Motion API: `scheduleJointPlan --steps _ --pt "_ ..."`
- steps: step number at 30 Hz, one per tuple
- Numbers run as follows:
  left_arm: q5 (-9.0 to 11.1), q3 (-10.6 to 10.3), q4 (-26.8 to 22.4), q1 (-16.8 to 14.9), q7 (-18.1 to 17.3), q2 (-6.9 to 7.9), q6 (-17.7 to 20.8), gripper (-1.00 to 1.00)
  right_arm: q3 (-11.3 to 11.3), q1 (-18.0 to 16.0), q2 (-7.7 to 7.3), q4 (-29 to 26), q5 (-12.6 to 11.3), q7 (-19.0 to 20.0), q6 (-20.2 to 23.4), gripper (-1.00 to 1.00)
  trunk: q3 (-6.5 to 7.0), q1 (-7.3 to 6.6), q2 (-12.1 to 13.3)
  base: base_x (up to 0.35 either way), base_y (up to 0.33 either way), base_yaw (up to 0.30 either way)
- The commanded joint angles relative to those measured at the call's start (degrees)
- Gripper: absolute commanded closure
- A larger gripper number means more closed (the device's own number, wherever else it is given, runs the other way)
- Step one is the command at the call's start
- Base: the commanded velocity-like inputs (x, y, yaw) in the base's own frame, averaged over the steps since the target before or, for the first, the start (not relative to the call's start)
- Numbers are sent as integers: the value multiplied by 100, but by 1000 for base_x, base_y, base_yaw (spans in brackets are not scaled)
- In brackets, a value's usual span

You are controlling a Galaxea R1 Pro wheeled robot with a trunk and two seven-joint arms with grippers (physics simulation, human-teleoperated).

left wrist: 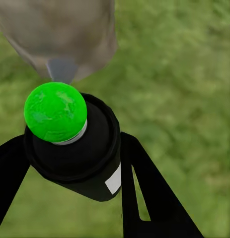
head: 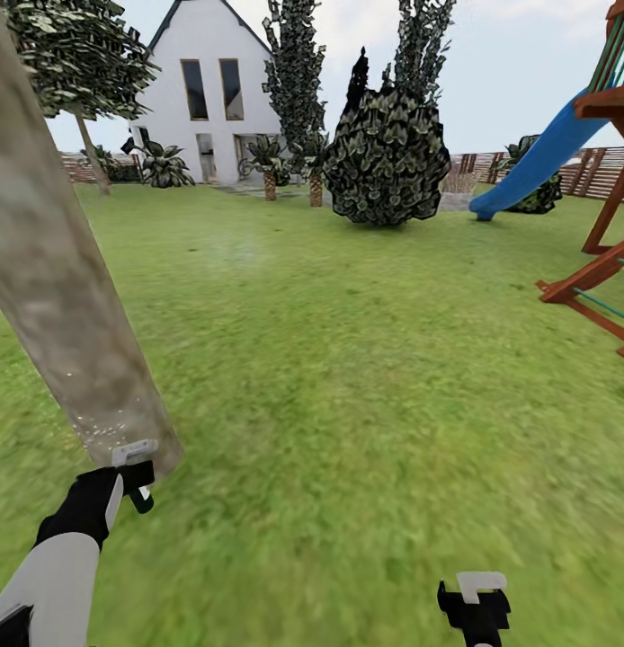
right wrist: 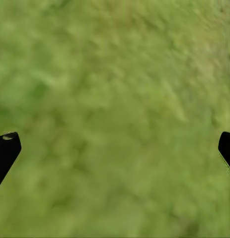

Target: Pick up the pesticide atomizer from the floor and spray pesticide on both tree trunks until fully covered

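Note:
A thick mottled tan-grey tree trunk (head: 51,270) leans across the left of the head view and meets the lawn just ahead of my left gripper (head: 125,485). That gripper is shut on the pesticide atomizer (left wrist: 70,144), a black bottle with a bright green round top. Its nozzle end sits close to the trunk (left wrist: 60,29), and a small grey spray cone touches the bark. Pale speckles show low on the trunk. A second tree (head: 92,153) with a slim trunk stands far back on the left. My right gripper (head: 474,600) hangs open over grass, fingers (right wrist: 5,151) wide apart.
A big round dark bush (head: 388,157) stands mid-lawn ahead. On the right are a blue slide (head: 537,157) and a wooden play frame (head: 609,261). Short palms (head: 269,175) and a white house (head: 209,90) lie beyond, with a slat fence (head: 600,171) behind.

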Motion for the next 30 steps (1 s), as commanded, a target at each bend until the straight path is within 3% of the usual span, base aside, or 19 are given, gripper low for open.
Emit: scheduleJointPlan --steps 1,23,30 --pt "-60 36 -11 -7 -53 -6 22 100 -44 -3 2 2 61 -20 -15 -100 -5 1 -2 171 -230 270" --pt "-61 39 -2 -7 -53 -6 22 100 -43 -5 11 11 69 -20 -15 -100 -5 1 -2 190 -230 277" --pt "-5 -16 -129 -110 -150 -37 121 100 -44 -3 11 2 69 -20 -15 -100 -5 1 -2 12 -12 278"
